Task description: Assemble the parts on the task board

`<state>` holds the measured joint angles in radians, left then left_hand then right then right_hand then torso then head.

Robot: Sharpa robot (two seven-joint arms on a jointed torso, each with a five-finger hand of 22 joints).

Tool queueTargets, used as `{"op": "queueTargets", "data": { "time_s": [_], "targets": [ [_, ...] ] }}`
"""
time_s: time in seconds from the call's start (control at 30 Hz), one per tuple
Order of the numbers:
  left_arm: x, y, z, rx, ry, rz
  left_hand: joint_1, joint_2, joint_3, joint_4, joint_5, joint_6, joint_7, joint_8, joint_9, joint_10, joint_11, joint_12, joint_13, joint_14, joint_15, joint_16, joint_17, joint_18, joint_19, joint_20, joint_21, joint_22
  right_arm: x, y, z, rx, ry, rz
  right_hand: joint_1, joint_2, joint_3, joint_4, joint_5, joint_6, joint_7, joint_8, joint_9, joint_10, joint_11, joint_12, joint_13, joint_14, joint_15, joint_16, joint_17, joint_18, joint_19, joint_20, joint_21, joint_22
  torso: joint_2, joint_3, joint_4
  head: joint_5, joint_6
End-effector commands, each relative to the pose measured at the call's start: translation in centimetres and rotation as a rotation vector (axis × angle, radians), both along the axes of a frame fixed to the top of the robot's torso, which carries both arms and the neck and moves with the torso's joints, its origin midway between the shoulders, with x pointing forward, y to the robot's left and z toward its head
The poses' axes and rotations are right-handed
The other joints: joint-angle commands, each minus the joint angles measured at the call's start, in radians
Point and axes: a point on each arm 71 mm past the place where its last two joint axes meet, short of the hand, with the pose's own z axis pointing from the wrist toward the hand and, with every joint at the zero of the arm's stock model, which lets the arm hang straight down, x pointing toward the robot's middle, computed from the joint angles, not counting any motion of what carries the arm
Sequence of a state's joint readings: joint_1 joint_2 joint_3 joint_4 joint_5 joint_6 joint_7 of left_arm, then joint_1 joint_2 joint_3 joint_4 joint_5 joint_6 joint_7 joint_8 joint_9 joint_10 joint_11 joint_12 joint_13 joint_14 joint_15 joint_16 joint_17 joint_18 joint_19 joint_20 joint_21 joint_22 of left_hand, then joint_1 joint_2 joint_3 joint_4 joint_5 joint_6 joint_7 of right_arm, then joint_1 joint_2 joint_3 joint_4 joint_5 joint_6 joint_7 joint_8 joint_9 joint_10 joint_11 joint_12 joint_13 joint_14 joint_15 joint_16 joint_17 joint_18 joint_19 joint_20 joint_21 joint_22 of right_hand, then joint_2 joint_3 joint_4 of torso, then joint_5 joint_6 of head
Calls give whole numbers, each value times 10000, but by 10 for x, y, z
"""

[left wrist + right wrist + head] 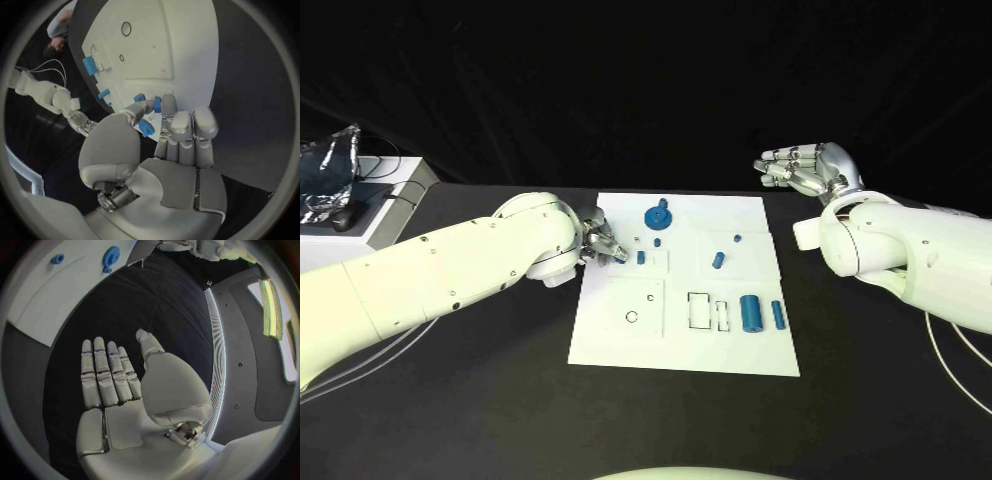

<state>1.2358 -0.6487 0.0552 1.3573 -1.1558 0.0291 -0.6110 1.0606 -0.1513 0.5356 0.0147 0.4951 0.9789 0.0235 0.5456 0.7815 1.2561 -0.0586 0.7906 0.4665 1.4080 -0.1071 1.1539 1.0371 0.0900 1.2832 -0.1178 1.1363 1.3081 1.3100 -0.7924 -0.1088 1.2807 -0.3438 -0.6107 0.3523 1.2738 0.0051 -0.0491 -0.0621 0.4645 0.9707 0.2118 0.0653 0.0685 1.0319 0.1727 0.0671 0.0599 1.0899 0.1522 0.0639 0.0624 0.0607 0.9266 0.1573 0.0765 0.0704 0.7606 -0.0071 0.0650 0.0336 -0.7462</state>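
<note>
The left silver hand (600, 243) pinches a small blue plastic peg (157, 104) over the left edge of the white rectangular task board (625, 340). The right silver hand (803, 167) hovers empty, fingers straight and close together, beyond the board's far right corner. A blue gear-shaped part (658, 215) lies at the board's far side, blue cylinders (751, 313) near its right.

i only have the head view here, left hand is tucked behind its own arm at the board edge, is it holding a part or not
Observer: Yes. In the left wrist view the left hand pinches a small blue part between thumb and a fingertip.
Operator: is it over the board
Observer: Its fingertips reach the edge of the white task board.
Operator: and the right hand, anything in it
Observer: Nothing. In the right wrist view the right hand lies flat and bare over black table.
</note>
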Motion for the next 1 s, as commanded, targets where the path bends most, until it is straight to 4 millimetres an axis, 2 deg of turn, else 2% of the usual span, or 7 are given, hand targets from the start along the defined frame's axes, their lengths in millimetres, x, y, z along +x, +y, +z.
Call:
{"op": "queueTargets", "data": {
  "time_s": [0.03,0.4,1.0],
  "targets": [
    [0,1,-2,200,133,-59,145,45,1527,-1454,48,-5,-1,-12,21,-10,-30,51,-9,61,7,36,12,-188,48,28,25,201,0,2,1,-69,-132,199,-61,21,-14,-42,33,-64,4,-37,0,-50,-14,-21,-15,-87,-15,-36,-13,-114,-67,24,11,-2,-2,-1,9,-5,-28],
    [1,4,-3,211,229,15,170,34,1524,-1432,46,1,0,-16,13,-8,-28,52,-13,61,9,38,17,-190,49,29,29,207,0,2,1,-68,-123,208,-60,14,-24,-46,40,-67,5,-35,3,-54,-14,-19,-15,-94,-15,-35,-12,-107,-87,34,24,-2,-4,5,0,-3,-41],
    [1,-3,-8,200,590,-161,218,5,1353,-1365,58,37,-24,-73,-57,19,-36,40,-22,64,14,56,60,-195,34,53,-2,202,0,2,1,-63,-101,233,-60,14,-24,-46,40,-67,5,-35,3,-54,-14,-19,-15,-94,-15,-35,-12,-107,-87,34,24,-2,4,14,-3,-13,-84]
  ]
}}
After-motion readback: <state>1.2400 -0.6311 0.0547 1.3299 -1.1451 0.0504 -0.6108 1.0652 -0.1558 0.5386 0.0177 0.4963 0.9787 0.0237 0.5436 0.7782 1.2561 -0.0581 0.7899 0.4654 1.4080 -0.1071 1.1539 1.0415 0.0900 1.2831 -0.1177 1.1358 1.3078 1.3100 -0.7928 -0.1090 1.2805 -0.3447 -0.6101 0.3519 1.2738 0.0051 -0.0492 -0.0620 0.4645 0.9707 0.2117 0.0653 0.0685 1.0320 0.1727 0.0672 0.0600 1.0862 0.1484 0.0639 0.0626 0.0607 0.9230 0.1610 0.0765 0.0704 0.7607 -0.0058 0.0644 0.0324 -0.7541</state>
